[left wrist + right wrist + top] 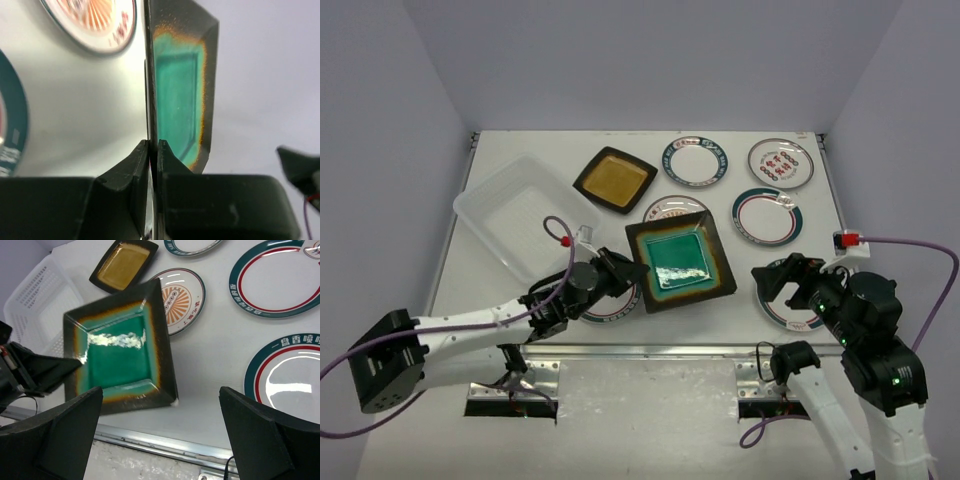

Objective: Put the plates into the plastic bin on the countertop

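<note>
My left gripper (625, 270) (152, 145) is shut on the left rim of the teal square plate (680, 262) (180, 90) (120, 352), which is tilted over the countertop (740, 330) in front of the middle. The plate covers part of the orange sunburst plate (670, 211) (182, 295). The clear plastic bin (520, 215) (35, 295) sits at the back left with nothing in it. The amber square plate (614, 179) (124, 262) lies beside the bin. My right gripper (785, 280) (162, 415) is open above a round plate (790, 310) (285, 380) at the front right.
Three more round plates (696, 161) (781, 163) (769, 215) lie at the back right. Another round plate (610, 305) lies under my left wrist. The metal front edge (650, 350) runs along the near side. White walls enclose the table.
</note>
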Motion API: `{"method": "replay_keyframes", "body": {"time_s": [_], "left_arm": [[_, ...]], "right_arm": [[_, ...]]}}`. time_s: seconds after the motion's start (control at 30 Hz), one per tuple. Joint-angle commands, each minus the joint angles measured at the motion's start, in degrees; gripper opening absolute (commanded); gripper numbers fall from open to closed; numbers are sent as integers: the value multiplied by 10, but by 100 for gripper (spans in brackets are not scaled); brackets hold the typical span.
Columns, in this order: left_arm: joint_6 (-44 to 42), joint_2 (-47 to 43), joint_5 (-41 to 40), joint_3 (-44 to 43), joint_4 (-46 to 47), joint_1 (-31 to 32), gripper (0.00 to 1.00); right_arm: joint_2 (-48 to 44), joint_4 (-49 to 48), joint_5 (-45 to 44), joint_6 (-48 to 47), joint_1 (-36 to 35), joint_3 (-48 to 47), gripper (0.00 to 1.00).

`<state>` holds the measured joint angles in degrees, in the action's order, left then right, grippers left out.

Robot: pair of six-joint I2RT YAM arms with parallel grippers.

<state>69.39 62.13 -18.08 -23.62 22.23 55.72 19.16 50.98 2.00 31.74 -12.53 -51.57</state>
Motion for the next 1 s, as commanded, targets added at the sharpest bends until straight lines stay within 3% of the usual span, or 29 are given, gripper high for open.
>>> {"method": "replay_keyframes", "body": {"time_s": [0.0,0.07,0.13,0.27,0.4,0.53,0.67,0.97], "left_arm": [[5,-144,-71,-95,-124,-108,0],[-2,-194,-62,-121,-209,-182,0],[-13,-208,-26,-144,-278,-294,0],[-55,-194,94,-167,-329,-471,0],[-103,-184,150,-198,-359,-585,0],[-152,-168,152,-234,-402,-658,0],[-186,-119,215,-238,-402,-712,0],[-248,-31,272,-248,-370,-729,0]], "right_arm": [[14,-34,-4,1,-2,-6,99],[16,-37,-1,1,-2,-4,99],[17,-40,5,2,-2,1,99],[18,-47,12,0,-2,8,99],[16,-50,20,0,-2,11,99],[16,-53,35,-1,-2,13,99],[14,-60,46,-3,-2,25,99],[14,-72,62,-4,-2,48,99]]}}
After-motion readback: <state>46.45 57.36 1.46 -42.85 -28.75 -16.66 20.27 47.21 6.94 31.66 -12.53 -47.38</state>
